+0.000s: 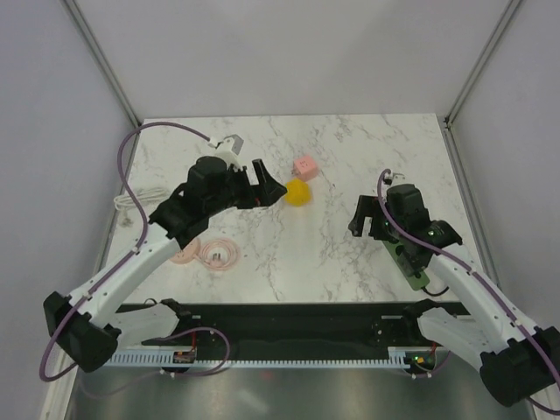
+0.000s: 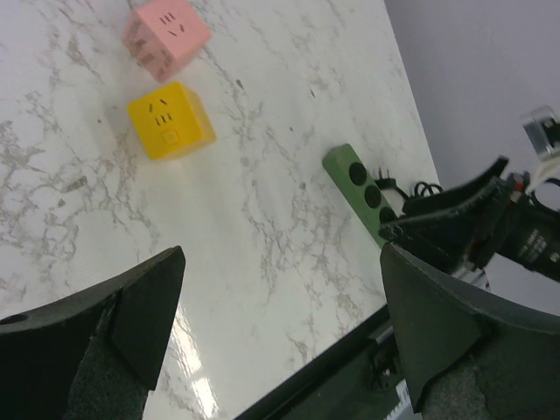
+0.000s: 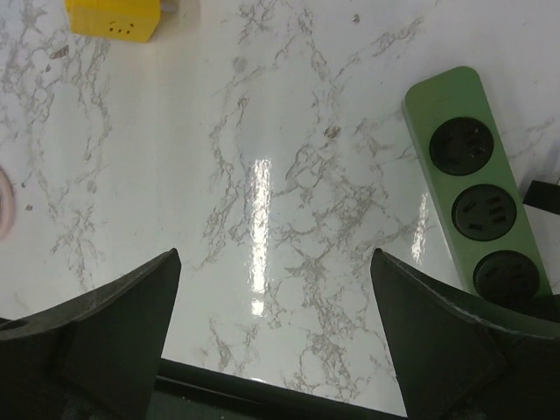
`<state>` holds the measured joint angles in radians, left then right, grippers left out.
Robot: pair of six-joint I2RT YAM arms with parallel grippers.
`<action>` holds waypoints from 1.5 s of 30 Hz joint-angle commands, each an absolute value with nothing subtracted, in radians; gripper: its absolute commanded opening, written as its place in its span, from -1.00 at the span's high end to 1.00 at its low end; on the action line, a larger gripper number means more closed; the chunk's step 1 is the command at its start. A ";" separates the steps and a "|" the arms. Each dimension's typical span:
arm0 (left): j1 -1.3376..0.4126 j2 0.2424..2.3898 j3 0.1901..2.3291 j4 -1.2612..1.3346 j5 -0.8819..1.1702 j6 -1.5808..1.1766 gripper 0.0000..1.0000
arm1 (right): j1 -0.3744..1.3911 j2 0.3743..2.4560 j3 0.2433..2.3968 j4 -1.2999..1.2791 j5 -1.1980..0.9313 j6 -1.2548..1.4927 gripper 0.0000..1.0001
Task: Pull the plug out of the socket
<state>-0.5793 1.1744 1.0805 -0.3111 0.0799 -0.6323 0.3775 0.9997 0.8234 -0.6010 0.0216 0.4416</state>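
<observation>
A green power strip with three round sockets lies at the right of the table, partly under my right arm. All three sockets look empty in the right wrist view. A small black plug with its black cable lies on the table beside the strip's far side; its edge shows in the right wrist view. My right gripper is open and empty, hovering just left of the strip. My left gripper is open and empty, held above the table near a yellow cube.
A yellow socket cube and a pink socket cube sit at the table's middle back. A pink coiled cable lies at the front left and a white cable at the left edge. A black rail runs along the near edge.
</observation>
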 commanded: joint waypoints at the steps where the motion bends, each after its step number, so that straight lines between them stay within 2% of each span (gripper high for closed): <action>1: -0.649 1.079 1.095 -0.472 0.048 -0.568 -0.99 | 0.379 0.896 0.772 -0.617 -0.034 0.488 -0.96; 6: -0.745 1.066 1.104 -0.480 0.022 -0.647 -0.99 | 0.382 0.890 0.813 -0.656 0.035 0.494 -0.96; 9: -0.824 1.103 1.115 -0.398 -0.021 -0.689 -0.99 | 0.380 0.904 0.868 -0.719 0.128 0.480 -0.96; 12: -0.880 1.153 1.066 -0.189 -0.015 -0.707 -1.00 | 0.380 0.873 0.891 -0.750 0.221 0.494 -0.96; 16: -0.891 1.301 1.052 0.074 0.072 -0.678 -0.72 | 0.380 0.787 0.899 -0.813 0.374 0.560 -0.95; 19: -0.893 1.432 1.075 0.193 0.129 -0.612 -0.57 | 0.379 0.769 0.929 -0.862 0.390 0.629 -0.95; 24: -0.893 1.685 1.242 0.291 0.201 -0.480 -0.54 | 0.374 0.824 0.957 -0.933 0.472 0.695 -0.95; 30: -0.891 1.796 1.330 0.420 0.278 -0.384 -0.57 | 0.307 0.857 0.957 -1.019 0.610 0.790 -0.95; 36: -0.890 1.818 1.156 0.612 0.271 -0.336 -0.64 | 0.180 0.949 1.000 -1.075 0.569 0.785 -0.95; 40: -0.888 1.796 1.045 0.692 0.285 -0.362 -0.64 | 0.092 1.032 1.006 -1.071 0.451 0.772 -0.93; 45: -0.888 1.789 1.048 0.687 0.311 -0.327 -0.62 | 0.006 1.121 1.022 -1.057 0.335 0.790 -0.91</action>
